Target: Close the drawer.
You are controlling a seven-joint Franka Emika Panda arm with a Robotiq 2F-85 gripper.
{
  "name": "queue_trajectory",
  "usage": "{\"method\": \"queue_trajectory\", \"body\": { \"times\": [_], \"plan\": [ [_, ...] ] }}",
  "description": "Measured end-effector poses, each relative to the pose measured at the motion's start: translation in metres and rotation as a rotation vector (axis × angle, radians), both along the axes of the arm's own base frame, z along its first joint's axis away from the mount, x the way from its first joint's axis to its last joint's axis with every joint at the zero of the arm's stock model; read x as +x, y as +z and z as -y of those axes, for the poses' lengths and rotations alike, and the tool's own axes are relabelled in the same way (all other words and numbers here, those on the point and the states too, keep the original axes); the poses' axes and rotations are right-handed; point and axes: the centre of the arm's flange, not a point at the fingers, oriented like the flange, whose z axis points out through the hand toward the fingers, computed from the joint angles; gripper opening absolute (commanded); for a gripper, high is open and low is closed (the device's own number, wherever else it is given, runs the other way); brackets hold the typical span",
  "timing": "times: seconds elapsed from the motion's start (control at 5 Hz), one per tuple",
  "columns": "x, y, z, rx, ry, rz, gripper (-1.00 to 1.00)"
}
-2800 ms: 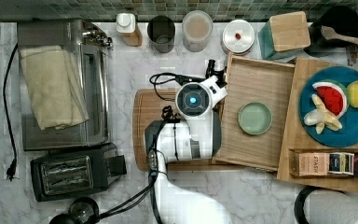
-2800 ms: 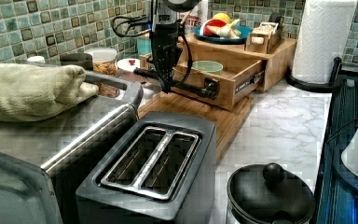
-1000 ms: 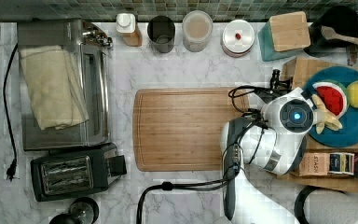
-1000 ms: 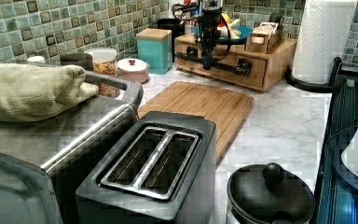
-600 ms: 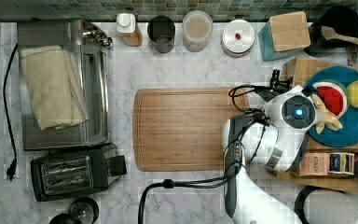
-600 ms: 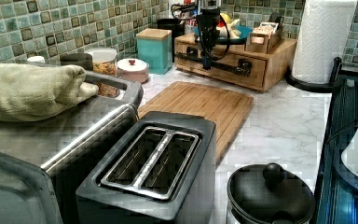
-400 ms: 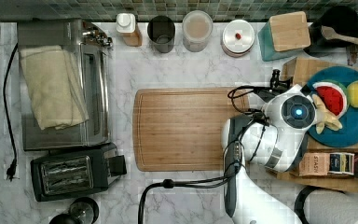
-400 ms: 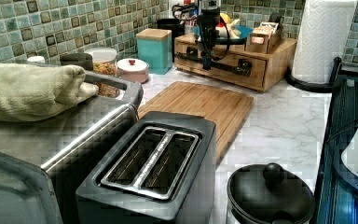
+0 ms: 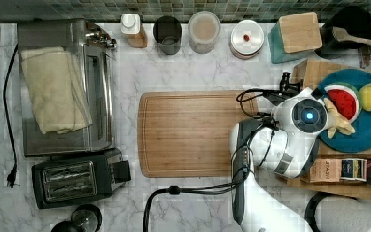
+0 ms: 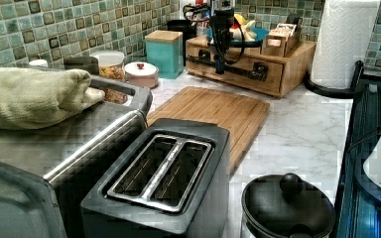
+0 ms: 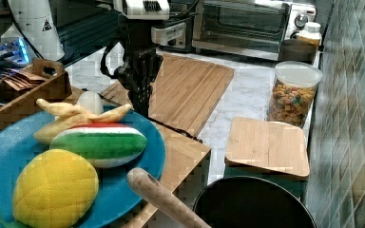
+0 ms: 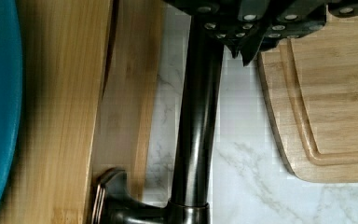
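drawer (image 10: 238,69) pushed flush into wooden stand (image 10: 283,74) under blue plate (image 9: 367,130), pincer (image 10: 220,67) at its dark bar handle (image 12: 196,121), fingers closed, cutting board (image 9: 188,133) bare on marble worktop (image 10: 297,134), just beside stand

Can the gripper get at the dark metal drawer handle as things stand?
Probably yes. The gripper hangs right at the dark metal drawer handle on the front of the light-wood drawer, which sits flush in the stand, and nothing stands between them.
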Motion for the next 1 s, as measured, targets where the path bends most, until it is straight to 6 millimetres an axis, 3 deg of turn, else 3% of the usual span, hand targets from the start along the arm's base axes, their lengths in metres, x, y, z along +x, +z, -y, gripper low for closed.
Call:
{"method": "queue_trajectory", "body": {
  "times": [1.0],
  "plan": [
    [0.002,-0.0006,0.0002,0.0,0.001,-0.007,-1.0]
  ]
}}
